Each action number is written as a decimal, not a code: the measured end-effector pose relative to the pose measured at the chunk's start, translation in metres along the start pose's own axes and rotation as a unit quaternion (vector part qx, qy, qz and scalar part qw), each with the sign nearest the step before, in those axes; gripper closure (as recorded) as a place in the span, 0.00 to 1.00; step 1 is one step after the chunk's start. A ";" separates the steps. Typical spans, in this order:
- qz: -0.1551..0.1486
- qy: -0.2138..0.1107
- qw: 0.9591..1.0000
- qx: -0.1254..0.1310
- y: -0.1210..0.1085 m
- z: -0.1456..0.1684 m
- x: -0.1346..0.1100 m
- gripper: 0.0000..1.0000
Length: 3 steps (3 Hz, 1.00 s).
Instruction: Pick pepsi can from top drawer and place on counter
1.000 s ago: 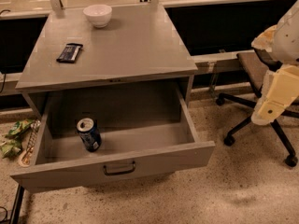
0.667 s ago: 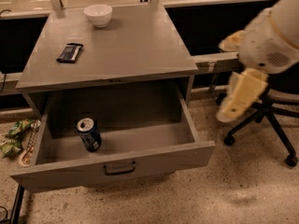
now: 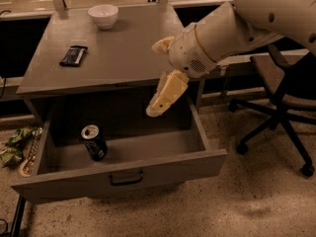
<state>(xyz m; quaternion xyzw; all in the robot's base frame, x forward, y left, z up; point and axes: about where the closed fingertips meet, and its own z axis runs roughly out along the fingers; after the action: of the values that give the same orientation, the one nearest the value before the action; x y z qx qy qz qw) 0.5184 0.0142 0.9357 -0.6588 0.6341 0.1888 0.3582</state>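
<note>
The pepsi can (image 3: pixel 94 142) stands upright in the left part of the open top drawer (image 3: pixel 163 164), dark blue with a silver top. The drawer's dark bar handle (image 3: pixel 126 177) sits in the middle of its front panel. The grey counter (image 3: pixel 118 53) lies above it. My gripper (image 3: pixel 154 79) hangs over the counter's front edge and the drawer's right half, up and to the right of the can and apart from it. Its cream fingers (image 3: pixel 168 92) are spread open and hold nothing.
A white bowl (image 3: pixel 103 15) stands at the back of the counter and a flat black packet (image 3: pixel 73 55) lies at its left. An office chair (image 3: pixel 281 83) stands to the right. Green wrappers (image 3: pixel 15 142) lie on the floor at the left.
My arm has swung left from beside the chair to over the drawer's right half and the counter's front edge. The can and the drawer have not moved.
</note>
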 end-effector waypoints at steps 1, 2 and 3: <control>0.000 0.000 1.000 0.000 0.000 0.000 0.000 0.00; 0.010 -0.016 1.000 -0.013 0.003 0.018 0.004 0.00; 0.019 -0.060 0.997 -0.038 0.011 0.080 0.025 0.00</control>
<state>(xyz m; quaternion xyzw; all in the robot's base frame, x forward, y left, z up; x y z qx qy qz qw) 0.5269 0.0542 0.8614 -0.6476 0.6158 0.2588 0.3666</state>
